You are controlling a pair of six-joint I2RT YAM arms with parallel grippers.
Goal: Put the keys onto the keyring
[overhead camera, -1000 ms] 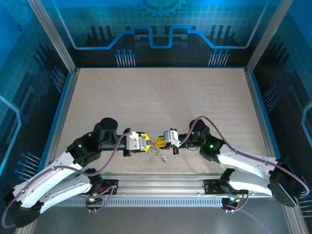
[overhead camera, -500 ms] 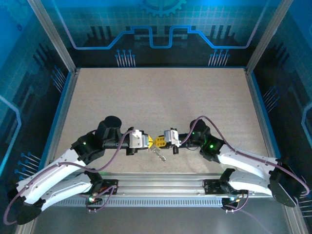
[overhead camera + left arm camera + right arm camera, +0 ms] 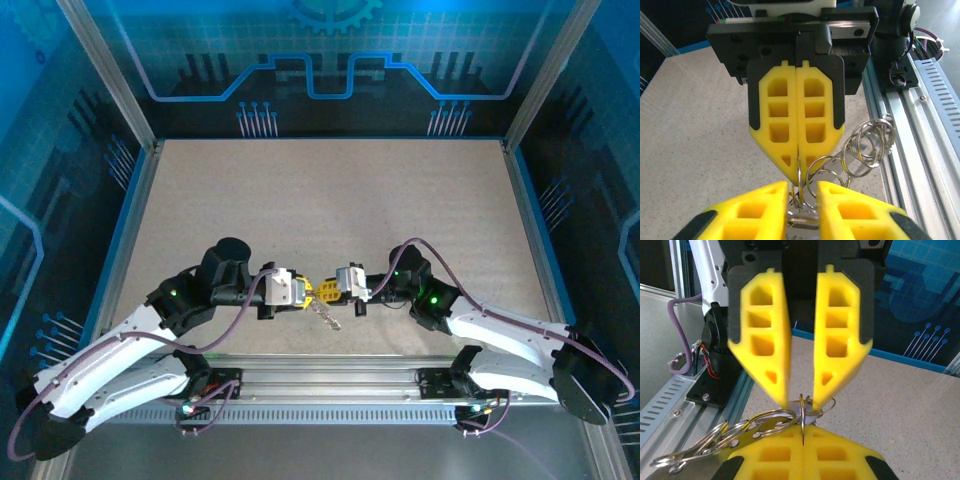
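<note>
Ring (image 3: 799,187): clamped in R hand (image 3: 797,175) as steady anchor; L hand (image 3: 800,399) held slightly apart astride it, prob. for threading keys.

Table (image 3: 330,200) — flat top, beige and finely speckled, with a blue rim on the left, far and right sides. Metal frame posts rise at its far corners. Along the near edge runs a ribbed aluminium rail (image 3: 330,382), and the two arm bases (image 3: 212,384) are bolted to it side by side. A keyring (image 3: 327,316) of linked wire loops hangs high over the near centre of the top, just beyond the rail — well clear of the surface.
</note>
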